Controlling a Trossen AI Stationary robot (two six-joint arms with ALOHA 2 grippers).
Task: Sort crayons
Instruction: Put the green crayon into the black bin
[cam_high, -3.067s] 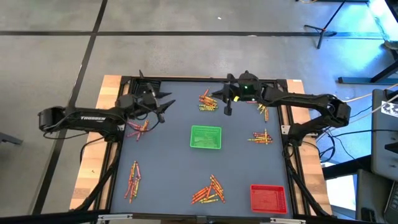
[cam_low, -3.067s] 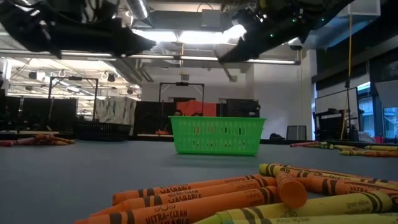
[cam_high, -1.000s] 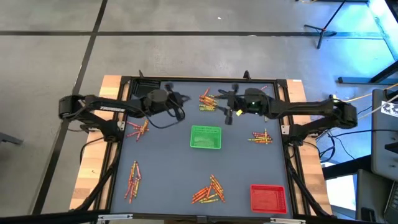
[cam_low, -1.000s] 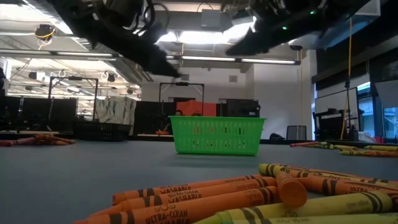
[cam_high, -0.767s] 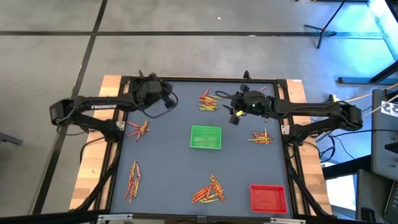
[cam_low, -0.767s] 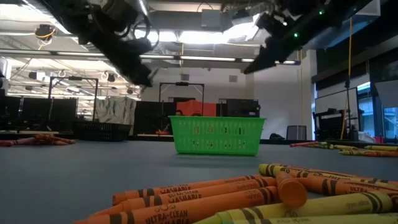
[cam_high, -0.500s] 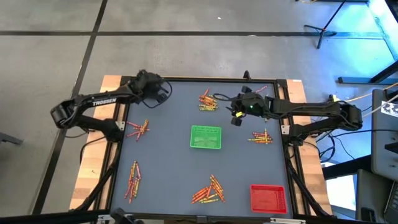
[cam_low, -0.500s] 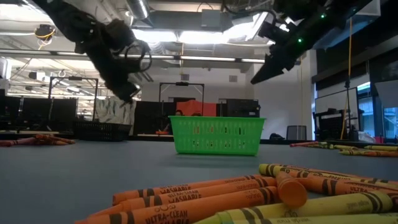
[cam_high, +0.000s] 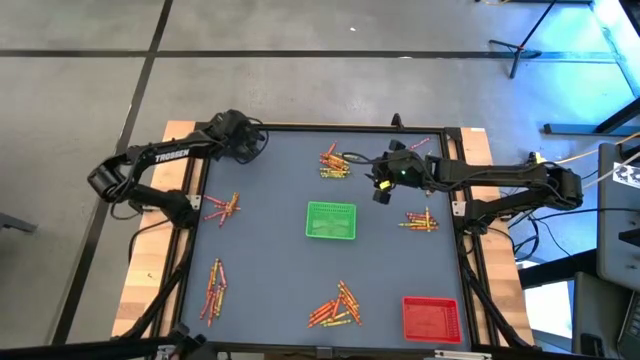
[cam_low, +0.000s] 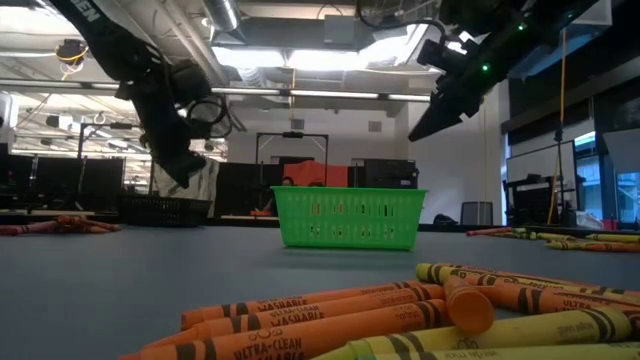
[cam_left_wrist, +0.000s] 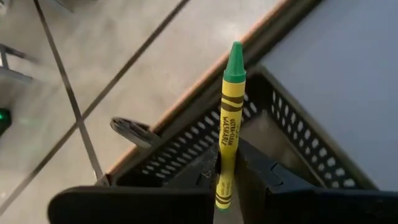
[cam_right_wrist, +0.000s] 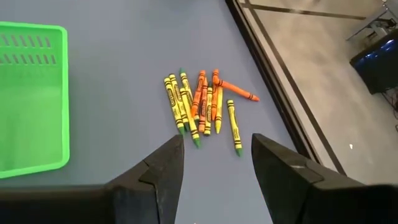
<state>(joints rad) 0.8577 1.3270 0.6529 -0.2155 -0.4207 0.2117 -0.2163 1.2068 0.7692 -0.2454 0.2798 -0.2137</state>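
My left gripper (cam_high: 247, 147) hangs over the table's far left corner, shut on a green-tipped crayon (cam_left_wrist: 229, 118) in a yellow-green wrapper. Under it stands a black perforated basket (cam_left_wrist: 283, 121). My right gripper (cam_high: 380, 192) hovers open, right of the far crayon pile (cam_high: 335, 163) and beyond the green tray (cam_high: 330, 220). Its wrist view looks down on the far pile of orange and yellow-green crayons (cam_right_wrist: 202, 106), which lie flat on the mat. A red tray (cam_high: 432, 318) stands at the near right. My left gripper pinches the crayon's blunt end (cam_left_wrist: 222, 177) between its two fingers. The fingers slant down toward the far left corner and lie along the crayon. The crayon sticks out past the fingertips, green tip forward, clear above the black basket.
More crayon piles lie at the left (cam_high: 222, 207), near left (cam_high: 213, 290) and near middle (cam_high: 337, 307) of the mat. A raised black frame (cam_high: 455, 160) runs round the table. In the low view the green tray (cam_low: 348, 217) stands mid-table.
My left gripper has swung from the mat's far middle toward the far left corner, carrying the crayon, and has tipped downward over the black basket. My right gripper has tipped its fingers downward and opened.
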